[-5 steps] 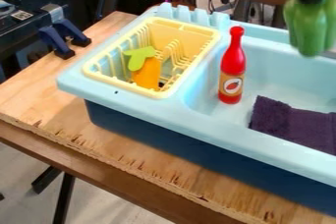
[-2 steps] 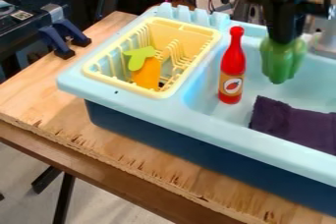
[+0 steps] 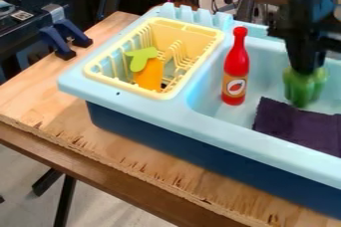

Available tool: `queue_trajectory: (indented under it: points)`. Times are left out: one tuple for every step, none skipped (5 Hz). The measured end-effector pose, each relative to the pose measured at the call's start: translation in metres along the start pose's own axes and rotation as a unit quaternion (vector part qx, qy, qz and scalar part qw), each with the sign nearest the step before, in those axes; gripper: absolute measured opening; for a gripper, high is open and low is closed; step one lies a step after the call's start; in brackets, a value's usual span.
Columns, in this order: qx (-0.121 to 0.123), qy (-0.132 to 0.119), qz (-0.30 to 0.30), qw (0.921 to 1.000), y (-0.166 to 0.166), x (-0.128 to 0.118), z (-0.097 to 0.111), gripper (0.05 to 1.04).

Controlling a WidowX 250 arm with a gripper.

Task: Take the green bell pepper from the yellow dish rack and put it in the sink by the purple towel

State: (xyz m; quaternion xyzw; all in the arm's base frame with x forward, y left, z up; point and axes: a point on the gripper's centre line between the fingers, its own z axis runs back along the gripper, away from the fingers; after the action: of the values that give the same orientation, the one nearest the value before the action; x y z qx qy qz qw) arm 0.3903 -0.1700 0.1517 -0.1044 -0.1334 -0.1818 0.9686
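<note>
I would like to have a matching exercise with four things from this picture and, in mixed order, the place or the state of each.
Things:
1. Bottle
2. Cloth
3. Rack
4. Toy pepper

Places and states:
A. Dark purple, lying in the sink
B. Green, held by the hand
C. Red, upright
D. Yellow, with an orange piece inside

Right pairs: 1-C, 2-A, 3-D, 4-B

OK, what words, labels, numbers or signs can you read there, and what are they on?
No readable words or numbers.
Red bottle: label shows a red picture; any lettering is too small.
Dark equipment, upper left: black-and-white square, too small to read.
</note>
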Motion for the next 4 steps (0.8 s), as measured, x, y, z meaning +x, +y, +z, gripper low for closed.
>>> queue_trajectory:
  points:
    - [-0.012, 0.002, 0.021, 0.9997, 0.006, 0.005, -0.009, 0.145]
    - [-0.017, 0.010, 0.064, 0.9977, 0.023, 0.002, -0.009, 0.345]
    - [-0.024, 0.005, 0.117, 0.9928, 0.019, -0.007, -0.005, 0.641]
    - [-0.025, -0.054, 0.117, 0.9913, 0.003, -0.006, 0.035, 0.940]
